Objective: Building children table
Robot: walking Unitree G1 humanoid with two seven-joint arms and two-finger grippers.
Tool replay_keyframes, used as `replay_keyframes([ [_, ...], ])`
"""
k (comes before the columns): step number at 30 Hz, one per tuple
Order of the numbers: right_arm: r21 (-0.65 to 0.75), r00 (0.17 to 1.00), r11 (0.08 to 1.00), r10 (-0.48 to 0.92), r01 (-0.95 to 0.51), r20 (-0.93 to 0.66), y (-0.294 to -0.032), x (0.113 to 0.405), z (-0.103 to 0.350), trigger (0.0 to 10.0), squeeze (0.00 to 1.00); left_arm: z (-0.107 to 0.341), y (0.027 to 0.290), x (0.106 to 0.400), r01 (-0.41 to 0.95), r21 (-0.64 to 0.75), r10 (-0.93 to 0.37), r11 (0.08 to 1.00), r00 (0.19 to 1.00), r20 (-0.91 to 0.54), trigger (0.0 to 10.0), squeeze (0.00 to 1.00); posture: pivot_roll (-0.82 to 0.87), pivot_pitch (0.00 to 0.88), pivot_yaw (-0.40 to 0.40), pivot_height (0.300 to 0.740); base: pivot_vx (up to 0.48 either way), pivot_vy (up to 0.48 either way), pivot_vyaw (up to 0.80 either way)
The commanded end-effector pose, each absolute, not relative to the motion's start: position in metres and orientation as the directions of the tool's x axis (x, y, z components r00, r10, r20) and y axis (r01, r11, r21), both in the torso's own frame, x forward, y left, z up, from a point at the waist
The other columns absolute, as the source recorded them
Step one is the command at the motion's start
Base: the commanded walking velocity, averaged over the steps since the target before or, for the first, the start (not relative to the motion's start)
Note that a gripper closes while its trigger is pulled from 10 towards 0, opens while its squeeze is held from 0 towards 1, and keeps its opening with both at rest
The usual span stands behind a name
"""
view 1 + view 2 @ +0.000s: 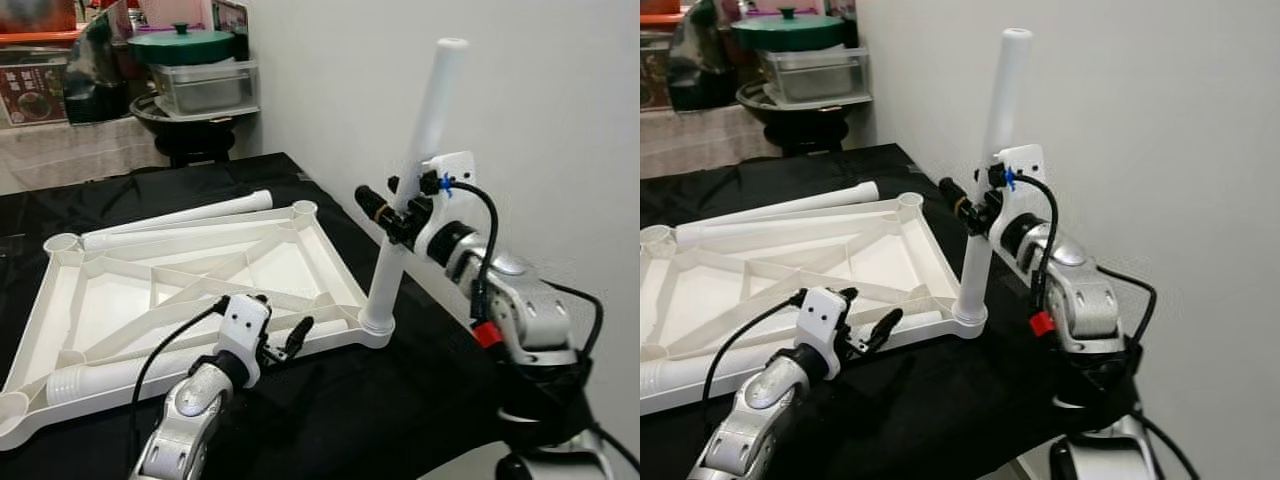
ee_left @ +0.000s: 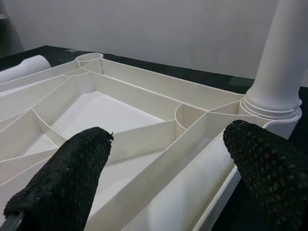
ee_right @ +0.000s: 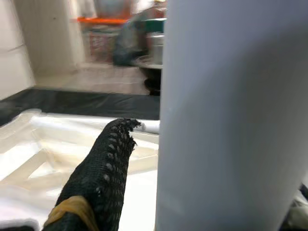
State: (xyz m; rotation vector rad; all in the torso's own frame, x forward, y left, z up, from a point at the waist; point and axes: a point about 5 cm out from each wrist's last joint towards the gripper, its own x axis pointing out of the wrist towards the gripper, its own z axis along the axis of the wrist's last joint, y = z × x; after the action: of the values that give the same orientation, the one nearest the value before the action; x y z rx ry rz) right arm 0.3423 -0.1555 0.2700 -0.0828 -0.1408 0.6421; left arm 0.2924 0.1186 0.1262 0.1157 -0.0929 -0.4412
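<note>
You see a white ribbed plastic tabletop (image 1: pixel 300 262) and white round plastic legs (image 1: pixel 420 150) on a black cloth (image 1: pixel 330 400); behind, a dark green pot lid (image 1: pixel 180 42).

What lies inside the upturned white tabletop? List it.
Inside the tabletop, between its ribs, two loose white legs: one along the far edge, one along the near edge. What is under the tabletop is hidden.
</note>
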Motion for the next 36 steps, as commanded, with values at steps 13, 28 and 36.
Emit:
replay_keyframes([
  [13, -0.121, 0.409, 0.413, 0.911, -0.903, 0.056, -0.146, 0.328, 0.255, 4.4, 0.00, 0.121, 0.119, 0.290, 0.422, 0.135, -0.431, 0.896, 0.901, 0.044, 10.0, 0.00, 0.08, 0.000, -0.082, 0.740, 0.000, 0.000, 0.00],
  [28, -0.158, 0.916, 0.904, 0.380, -0.397, -0.126, -0.192, 0.383, 0.233, 0.0, 0.00, 0.120, 0.119, 0.288, 0.420, 0.135, -0.428, 0.897, 0.903, 0.038, 10.0, 0.00, 0.07, 0.000, -0.083, 0.740, 0.000, 0.000, 0.00],
  [36, 0.046, 0.997, 0.998, -0.039, 0.042, -0.065, -0.188, 0.378, 0.221, 0.0, 0.00, 0.120, 0.118, 0.288, 0.419, 0.131, -0.427, 0.898, 0.904, 0.036, 10.0, 0.00, 0.07, 0.000, -0.069, 0.740, 0.000, 0.000, 0.00],
])
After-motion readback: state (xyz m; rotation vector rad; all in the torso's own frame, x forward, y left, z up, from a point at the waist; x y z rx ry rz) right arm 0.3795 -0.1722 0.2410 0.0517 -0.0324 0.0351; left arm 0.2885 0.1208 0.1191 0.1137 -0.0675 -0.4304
